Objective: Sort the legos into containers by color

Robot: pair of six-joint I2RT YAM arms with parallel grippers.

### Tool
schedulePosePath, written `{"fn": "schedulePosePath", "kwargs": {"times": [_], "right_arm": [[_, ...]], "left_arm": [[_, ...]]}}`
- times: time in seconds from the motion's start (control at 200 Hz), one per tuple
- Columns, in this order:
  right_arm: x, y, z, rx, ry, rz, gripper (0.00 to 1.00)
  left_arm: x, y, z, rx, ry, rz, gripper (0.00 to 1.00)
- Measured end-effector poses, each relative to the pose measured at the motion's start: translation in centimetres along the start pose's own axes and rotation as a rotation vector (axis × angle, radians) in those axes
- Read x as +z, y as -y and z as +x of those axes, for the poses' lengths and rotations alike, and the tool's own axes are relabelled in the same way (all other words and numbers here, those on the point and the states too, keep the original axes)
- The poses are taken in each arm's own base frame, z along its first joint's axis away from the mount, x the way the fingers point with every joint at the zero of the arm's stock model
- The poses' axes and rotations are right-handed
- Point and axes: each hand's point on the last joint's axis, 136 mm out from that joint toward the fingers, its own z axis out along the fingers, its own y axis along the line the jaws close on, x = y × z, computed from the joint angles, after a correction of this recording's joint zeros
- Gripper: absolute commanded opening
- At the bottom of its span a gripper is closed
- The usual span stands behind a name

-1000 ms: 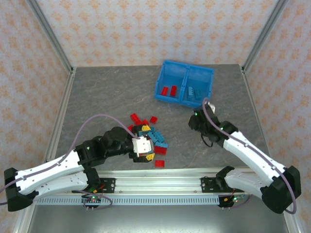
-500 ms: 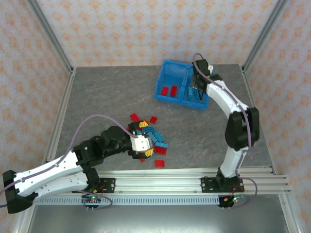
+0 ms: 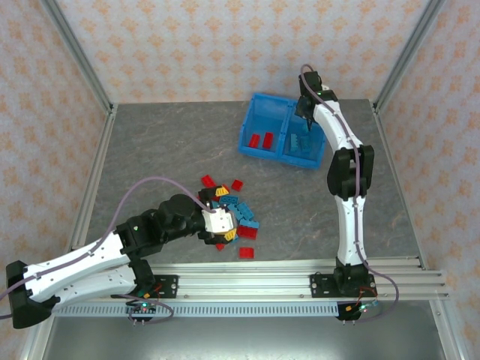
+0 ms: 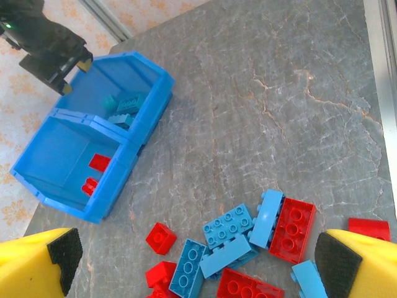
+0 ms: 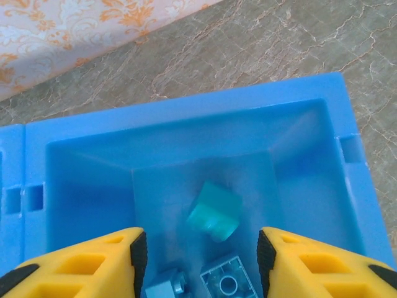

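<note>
Grey stone-look table point(image 3: 150, 150) across the overhead view. Upper right of centre on it, the blue bin point(image 3: 244, 139): red bricks point(image 3: 261, 140) in the left compartment, teal bricks point(image 3: 300, 141) in the right.

Over that right compartment, the right gripper point(image 3: 306, 112), jaws parted and holding nothing. From its wrist camera, yellow fingers point(image 5: 80, 267) at the bottom corners and, centre frame, a tilted teal brick point(image 5: 214, 211) apart from both. On the compartment floor or just above it, impossible to tell which.

Low in the centre of the overhead view, the left gripper point(image 3: 228, 217), spread wide and empty, right over the unsorted pile point(image 3: 236, 210) of red and teal legos.

Probably the release step for the right arm: open fully, then lift straight up clear of the bin walls before swinging back.

For the left: choose one brick at the pile's edge, square the fingers across its short sides, avoid pinching a neighbour.
</note>
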Motion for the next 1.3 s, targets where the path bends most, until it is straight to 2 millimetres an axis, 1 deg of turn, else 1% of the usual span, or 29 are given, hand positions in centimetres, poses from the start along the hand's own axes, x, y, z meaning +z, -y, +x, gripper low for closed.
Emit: {"fn": "schedulePosePath", "kwargs": {"times": [0.09,0.15,0.205,0.27,0.345,0.36,0.39,0.395,0.41,0.425,0.445,0.46,0.47,0.485,0.5,0.51,0.551,0.586,0.626,0.671,0.711,0.776,0.826,0.861,0.961,1.081,1.141,1.301], "right_arm": [[-0.5,-0.1,0.2,-0.005,-0.015,-0.014,0.51],[-1.2,-0.1,1.2,-0.011,-0.042,-0.033,0.52],[-2.1,0.3,2.9,-0.019,-0.083,-0.051,0.52],[-4.5,0.9,5.6,-0.021,-0.126,-0.083,0.52],[-8.9,1.1,9.9,-0.034,-0.151,-0.162,0.54],[-10.4,1.0,11.0,-0.042,-0.148,-0.186,0.54],[-12.5,0.5,13.0,-0.062,-0.145,-0.235,0.55],[-13.2,0.4,13.4,-0.071,-0.142,-0.247,0.55],[-14.2,0.0,14.5,-0.087,-0.141,-0.276,0.56],[-15.7,-0.6,15.7,-0.108,-0.135,-0.317,0.56],[-17.2,-1.3,16.9,-0.134,-0.126,-0.362,0.56],[-18.6,-2.0,18.1,-0.158,-0.122,-0.409,0.56],[-19.2,-2.4,18.6,-0.170,-0.119,-0.429,0.56],[-20.6,-3.1,20.0,-0.198,-0.123,-0.482,0.56],[-21.4,-3.6,20.9,-0.216,-0.125,-0.513,0.56],[-22.3,-4.1,21.7,-0.235,-0.125,-0.546,0.56],[-24.2,-5.1,24.3,-0.284,-0.147,-0.625,0.56],[-24.9,-5.7,26.2,-0.313,-0.177,-0.667,0.56],[-25.1,-6.1,28.0,-0.335,-0.215,-0.690,0.56],[-24.6,-6.7,30.2,-0.368,-0.274,-0.696,0.58],[-23.7,-7.2,32.2,-0.398,-0.325,-0.680,0.60],[-22.1,-7.7,35.0,-0.444,-0.390,-0.639,0.59],[-20.8,-7.8,36.6,-0.475,-0.422,-0.598,0.59],[-19.9,-7.8,37.3,-0.492,-0.433,-0.566,0.58],[-17.6,-8.2,37.7,-0.525,-0.434,-0.489,0.58],[-15.8,-9.3,37.8,-0.555,-0.428,-0.449,0.58],[-15.2,-9.3,38.1,-0.563,-0.434,-0.436,0.57],[-15.0,-9.8,38.2,-0.561,-0.435,-0.438,0.54]], "left_arm": [[0.2,0.1,0.1,0.000,-0.007,0.004,1.00],[0.3,0.2,0.3,0.001,-0.013,0.007,1.00],[0.4,0.2,0.4,0.012,-0.021,0.010,1.00],[0.4,0.5,0.9,0.023,-0.037,0.022,1.00],[0.3,0.8,1.6,0.041,-0.062,0.044,1.00],[0.3,0.8,1.7,0.044,-0.068,0.046,1.00],[0.3,1.0,2.0,0.055,-0.078,0.058,1.00],[0.3,1.1,2.1,0.056,-0.081,0.059,1.00],[0.3,1.1,2.3,0.061,-0.089,0.065,1.00],[0.3,1.2,2.5,0.065,-0.095,0.069,1.00],[0.2,1.2,2.7,0.071,-0.101,0.074,1.00],[0.2,1.3,2.9,0.077,-0.109,0.079,1.00],[0.2,1.3,3.1,0.079,-0.113,0.082,1.00],[0.1,1.3,3.2,0.081,-0.119,0.084,1.00],[0.1,1.3,3.4,0.084,-0.126,0.085,1.00],[0.1,1.3,3.6,0.088,-0.130,0.086,1.00],[-0.1,1.1,4.1,0.092,-0.147,0.083,1.00],[-0.3,0.7,4.4,0.091,-0.157,0.069,1.00],[-0.6,0.1,4.7,0.088,-0.164,0.048,1.00],[-1.1,-0.8,4.9,0.082,-0.168,0.016,1.00],[-1.4,-1.4,5.0,0.075,-0.169,-0.010,1.00],[-2.0,-2.3,5.2,0.063,-0.169,-0.047,1.00],[-2.2,-2.6,5.2,0.059,-0.167,-0.059,1.00],[-2.2,-2.7,5.2,0.058,-0.169,-0.061,1.00],[-2.0,-2.5,5.4,0.058,-0.177,-0.053,1.00],[-1.7,-2.4,5.6,0.057,-0.188,-0.044,1.00],[-1.7,-2.3,5.7,0.056,-0.189,-0.041,1.00],[-1.5,-2.3,5.7,0.056,-0.193,-0.035,1.00]]}}
